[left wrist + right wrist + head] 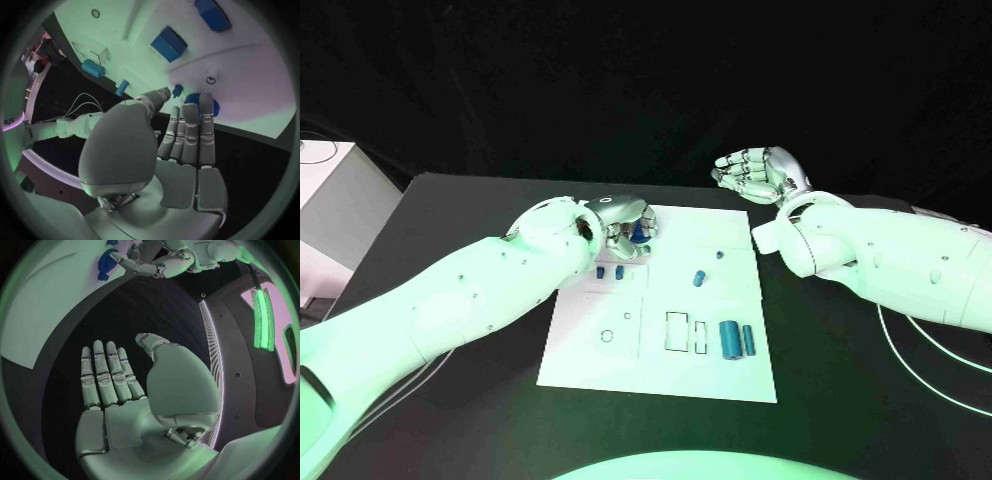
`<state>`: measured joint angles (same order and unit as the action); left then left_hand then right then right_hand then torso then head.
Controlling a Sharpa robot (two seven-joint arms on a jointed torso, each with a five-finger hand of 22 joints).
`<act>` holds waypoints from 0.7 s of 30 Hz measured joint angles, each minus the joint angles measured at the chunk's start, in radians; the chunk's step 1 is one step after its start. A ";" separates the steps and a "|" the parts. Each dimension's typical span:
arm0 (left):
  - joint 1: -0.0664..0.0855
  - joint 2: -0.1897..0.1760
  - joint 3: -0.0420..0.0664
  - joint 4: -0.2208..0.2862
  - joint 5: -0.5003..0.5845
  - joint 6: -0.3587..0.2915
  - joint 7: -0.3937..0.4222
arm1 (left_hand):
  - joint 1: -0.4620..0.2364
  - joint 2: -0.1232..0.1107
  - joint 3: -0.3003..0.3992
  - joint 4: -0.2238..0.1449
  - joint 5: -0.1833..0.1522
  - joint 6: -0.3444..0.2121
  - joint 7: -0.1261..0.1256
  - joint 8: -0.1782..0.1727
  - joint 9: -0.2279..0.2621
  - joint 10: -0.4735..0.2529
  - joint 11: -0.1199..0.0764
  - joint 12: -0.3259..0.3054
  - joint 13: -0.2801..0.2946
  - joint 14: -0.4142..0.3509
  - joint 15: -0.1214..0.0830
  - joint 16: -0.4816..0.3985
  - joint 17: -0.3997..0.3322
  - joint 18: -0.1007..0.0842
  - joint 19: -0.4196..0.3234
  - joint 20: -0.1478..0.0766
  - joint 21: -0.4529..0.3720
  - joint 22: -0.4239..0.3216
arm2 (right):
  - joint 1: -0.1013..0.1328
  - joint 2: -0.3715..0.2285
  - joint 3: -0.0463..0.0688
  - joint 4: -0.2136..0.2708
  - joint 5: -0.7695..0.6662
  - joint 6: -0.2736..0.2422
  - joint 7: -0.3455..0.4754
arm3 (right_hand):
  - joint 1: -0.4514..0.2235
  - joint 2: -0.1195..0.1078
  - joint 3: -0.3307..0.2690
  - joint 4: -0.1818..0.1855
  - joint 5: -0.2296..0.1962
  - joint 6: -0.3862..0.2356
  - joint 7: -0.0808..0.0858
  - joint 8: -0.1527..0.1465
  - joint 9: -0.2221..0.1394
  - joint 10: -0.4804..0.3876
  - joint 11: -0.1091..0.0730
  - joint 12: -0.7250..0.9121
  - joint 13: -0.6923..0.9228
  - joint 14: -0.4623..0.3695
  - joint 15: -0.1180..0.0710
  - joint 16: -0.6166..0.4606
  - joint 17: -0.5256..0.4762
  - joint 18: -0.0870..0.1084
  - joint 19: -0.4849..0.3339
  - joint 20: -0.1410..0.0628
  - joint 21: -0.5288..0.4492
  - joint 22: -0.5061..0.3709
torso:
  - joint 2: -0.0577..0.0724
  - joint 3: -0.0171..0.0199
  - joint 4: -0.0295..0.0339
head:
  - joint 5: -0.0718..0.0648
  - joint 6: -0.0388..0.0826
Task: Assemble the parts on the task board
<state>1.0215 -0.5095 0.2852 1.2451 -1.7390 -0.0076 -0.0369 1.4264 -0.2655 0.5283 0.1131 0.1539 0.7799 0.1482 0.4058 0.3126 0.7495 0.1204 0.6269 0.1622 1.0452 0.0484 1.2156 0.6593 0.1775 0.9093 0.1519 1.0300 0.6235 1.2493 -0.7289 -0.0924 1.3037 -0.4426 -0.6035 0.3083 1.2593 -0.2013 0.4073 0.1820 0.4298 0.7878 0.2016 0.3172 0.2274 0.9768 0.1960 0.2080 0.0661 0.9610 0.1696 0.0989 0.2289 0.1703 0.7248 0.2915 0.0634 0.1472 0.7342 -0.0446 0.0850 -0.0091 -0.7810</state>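
Left hand (620,222) reaches over the far left corner of the task board (661,372), fingers curled part closed around a round blue part (214,106) there. Small blue parts (607,271) lie just nearer, another blue part (698,277) sits mid-board, and two blue cylinders (737,339) lie toward the near right. Right hand (759,174) hovers beyond the board's far right corner above the black counter (459,205), part open and empty.
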 measured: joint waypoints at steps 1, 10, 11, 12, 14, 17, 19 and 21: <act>0.000 0.001 0.000 -0.002 -0.002 0.005 -0.002 | 0.000 0.000 0.000 0.000 0.000 0.005 0.002 -0.006 -0.002 0.008 -0.001 -0.003 -0.004 0.000 0.000 0.004 -0.004 0.000 0.000 0.000 0.000 0.001 | 0.000 0.000 0.000 0.000 0.000 0.000 0.000 | 0.000 0.000 0.000 0.000 0.000 0.000 0.000 0.000 0.000 0.000 0.000 0.000 0.000 0.000 0.000 0.000 0.000 0.000 0.000 0.000 0.000 0.000 | 0.000 0.0000 0.0000 | 0.000 0.000; 0.003 0.012 -0.001 -0.012 -0.009 0.018 -0.005 | 0.007 0.007 0.031 -0.005 0.000 0.032 -0.007 -0.034 -0.016 0.043 -0.005 -0.024 -0.029 0.004 -0.004 0.030 -0.019 0.000 0.000 0.000 0.014 0.010 | 0.000 -0.002 0.000 0.004 0.000 0.000 0.000 | 0.000 0.000 0.000 0.000 0.001 0.000 0.000 0.000 0.000 0.000 0.000 0.000 0.000 0.000 0.000 0.000 0.000 0.000 0.000 0.000 0.000 0.000 | -0.001 -0.0002 0.0002 | -0.002 -0.001; 0.003 0.013 -0.001 -0.013 -0.009 0.018 -0.005 | 0.009 0.009 0.038 -0.007 0.000 0.032 -0.007 -0.039 -0.018 0.046 -0.008 -0.027 -0.033 0.004 -0.004 0.031 -0.022 0.000 0.000 0.000 0.014 0.011 | 0.000 -0.003 0.000 0.005 0.000 0.000 0.000 | 0.002 0.002 0.000 0.000 0.005 0.000 0.000 0.000 -0.001 0.000 0.000 0.000 0.000 0.000 0.000 0.000 -0.002 0.000 0.000 0.000 0.000 -0.002 | -0.001 -0.0004 0.0005 | -0.002 -0.001; 0.003 0.014 -0.001 -0.013 -0.009 0.018 -0.005 | 0.009 0.009 0.038 -0.007 0.000 0.032 -0.007 -0.040 -0.019 0.046 -0.008 -0.027 -0.034 0.004 -0.004 0.032 -0.023 0.000 0.000 0.000 0.015 0.011 | 0.000 -0.003 0.000 0.005 0.000 0.000 0.000 | 0.003 0.003 0.000 0.000 0.006 0.000 0.000 0.000 -0.001 0.000 0.000 0.000 0.000 0.000 0.000 0.000 -0.002 0.000 0.000 0.000 0.000 -0.002 | -0.001 -0.0005 0.0006 | -0.003 -0.001; 0.003 0.016 -0.001 -0.015 -0.009 0.017 -0.005 | 0.009 0.009 0.043 -0.009 0.000 0.034 -0.009 -0.040 -0.020 0.052 -0.006 -0.027 -0.036 0.004 -0.004 0.035 -0.023 0.000 0.000 0.000 0.018 0.013 | 0.000 -0.003 0.000 0.006 0.000 0.000 0.000 | 0.004 0.004 0.000 0.000 0.006 0.000 0.000 0.000 -0.001 0.000 0.000 0.000 0.000 0.000 0.000 0.000 -0.002 0.000 0.000 0.000 0.000 -0.002 | -0.001 -0.0005 0.0006 | -0.003 -0.001; 0.003 0.018 -0.003 -0.016 -0.009 0.017 -0.004 | 0.013 0.013 0.048 -0.011 0.000 0.042 -0.007 -0.044 -0.022 0.061 -0.008 -0.031 -0.040 0.006 -0.006 0.041 -0.023 0.000 0.000 0.000 0.022 0.015 | 0.000 -0.004 0.000 0.006 0.000 0.000 0.000 | 0.004 0.004 0.000 0.000 0.006 0.000 0.000 0.000 -0.001 0.000 0.000 0.000 0.000 0.000 0.000 0.000 -0.002 0.000 0.000 0.000 0.000 -0.002 | -0.001 -0.0006 0.0004 | -0.002 -0.003; 0.003 0.020 -0.005 -0.017 -0.009 0.017 -0.003 | 0.013 0.013 0.053 -0.013 0.000 0.049 -0.007 -0.044 -0.022 0.064 -0.012 -0.032 -0.043 0.007 -0.007 0.045 -0.023 0.000 0.000 0.000 0.026 0.016 | 0.000 -0.004 0.000 0.007 0.000 0.000 0.000 | 0.004 0.004 0.000 0.000 0.006 0.000 0.000 0.000 -0.001 0.000 0.000 0.000 0.000 0.000 0.000 0.000 -0.002 0.000 0.000 0.000 0.000 -0.002 | 0.000 -0.0006 0.0002 | -0.002 -0.003; 0.003 0.020 -0.007 -0.019 -0.009 0.018 -0.003 | 0.016 0.016 0.059 -0.017 0.000 0.057 -0.008 -0.049 -0.023 0.079 -0.012 -0.033 -0.044 0.017 -0.010 0.053 -0.021 0.000 0.000 0.000 0.031 0.020 | 0.000 -0.004 0.000 0.007 0.000 0.000 0.000 | 0.004 0.004 0.000 0.000 0.006 0.000 0.000 0.000 -0.001 0.000 0.000 0.000 0.000 0.000 0.000 0.000 -0.002 0.000 0.000 0.000 0.000 -0.002 | 0.000 -0.0006 0.0003 | -0.002 -0.005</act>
<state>1.0243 -0.4890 0.2786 1.2265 -1.7477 0.0107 -0.0402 1.4422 -0.2497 0.5873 0.0960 0.1539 0.8370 0.1402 0.3571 0.2891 0.8289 0.1087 0.5944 0.1184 1.0619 0.0389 1.2688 0.6386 0.1776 0.9094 0.1519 1.0606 0.6431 1.2493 -0.7330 -0.0924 1.3107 -0.4423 -0.6035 0.3083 1.2634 -0.1973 0.4072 0.1820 0.4358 0.7878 0.2016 0.3172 0.2262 0.9768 0.1960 0.2080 0.0662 0.9610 0.1696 0.0989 0.2271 0.1703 0.7248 0.2915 0.0634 0.1449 0.7338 -0.0452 0.0853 -0.0116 -0.7857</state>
